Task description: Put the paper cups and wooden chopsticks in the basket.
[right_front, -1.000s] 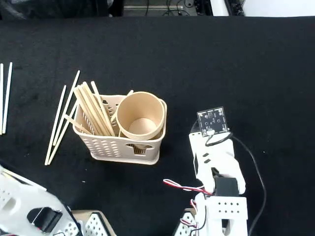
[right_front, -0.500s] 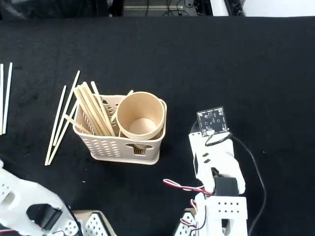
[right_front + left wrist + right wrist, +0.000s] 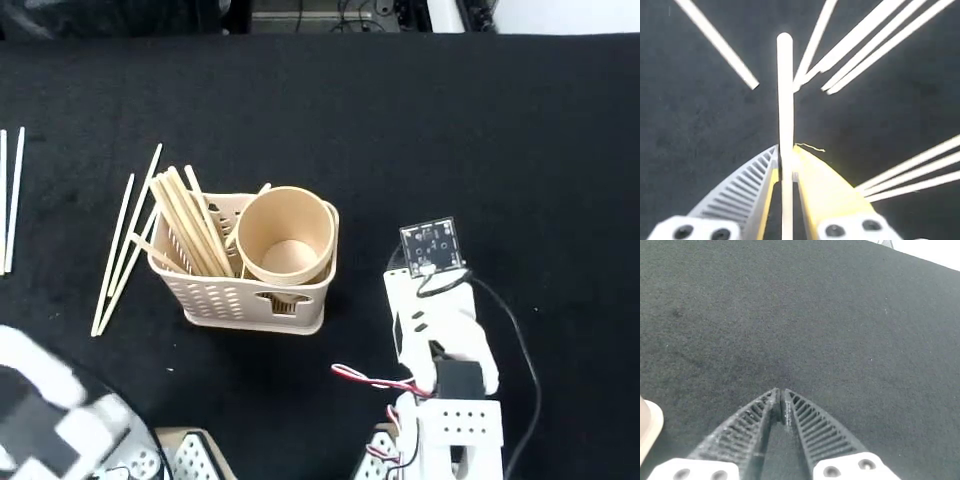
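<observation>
Left arm is carrying one chopstick; the basket is partly filled.
High view: the basket (image 3: pixel 240 296) holds a paper cup (image 3: pixel 286 235) and a chopstick bundle (image 3: pixel 188 225), with loose chopsticks (image 3: pixel 113 250) just beside it. Left wrist view: the left gripper (image 3: pixel 785 152) clamps a single chopstick (image 3: pixel 784 85), which probably goes over the basket next. Right wrist view: the right gripper (image 3: pixel 780 396) is pinched closed and empty.

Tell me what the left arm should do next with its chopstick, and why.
Probably lift it toward the basket: the left gripper is shut on one chopstick, and the basket already holds a cup and other chopsticks.
</observation>
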Tool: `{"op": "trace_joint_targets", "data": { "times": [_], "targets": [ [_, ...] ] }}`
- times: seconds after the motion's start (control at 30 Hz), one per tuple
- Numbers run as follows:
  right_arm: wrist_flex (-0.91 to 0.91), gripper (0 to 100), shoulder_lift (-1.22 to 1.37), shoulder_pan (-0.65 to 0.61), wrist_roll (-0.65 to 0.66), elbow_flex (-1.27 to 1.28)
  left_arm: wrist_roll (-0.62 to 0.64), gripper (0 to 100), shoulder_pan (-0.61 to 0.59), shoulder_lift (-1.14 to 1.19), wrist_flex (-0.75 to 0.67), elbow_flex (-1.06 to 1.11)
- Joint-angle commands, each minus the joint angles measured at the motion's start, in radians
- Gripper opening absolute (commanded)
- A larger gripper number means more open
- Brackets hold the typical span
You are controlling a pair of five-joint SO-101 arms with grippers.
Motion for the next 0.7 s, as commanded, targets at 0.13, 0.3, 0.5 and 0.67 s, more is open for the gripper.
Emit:
{"op": "trace_joint_targets", "data": {
  "times": [0.13,0.3,0.5,0.67],
  "targets": [
    [0.0,1.3,-0.008,-0.009,0.012,-0.015,0.186,3,0.4,-0.583,-0.224,-0.033],
    [0.0,1.3,-0.008,-0.008,0.012,-0.016,0.247,3,0.633,-0.804,-0.54,0.076],
    [0.0,1.3,-0.008,-0.008,0.012,-0.016,0.247,3,0.829,-0.936,-0.582,0.311],
    [0.0,1.3,-0.008,-0.005,0.012,-0.018,0.247,3,0.894,-0.951,-0.746,0.61]
  ]
}}
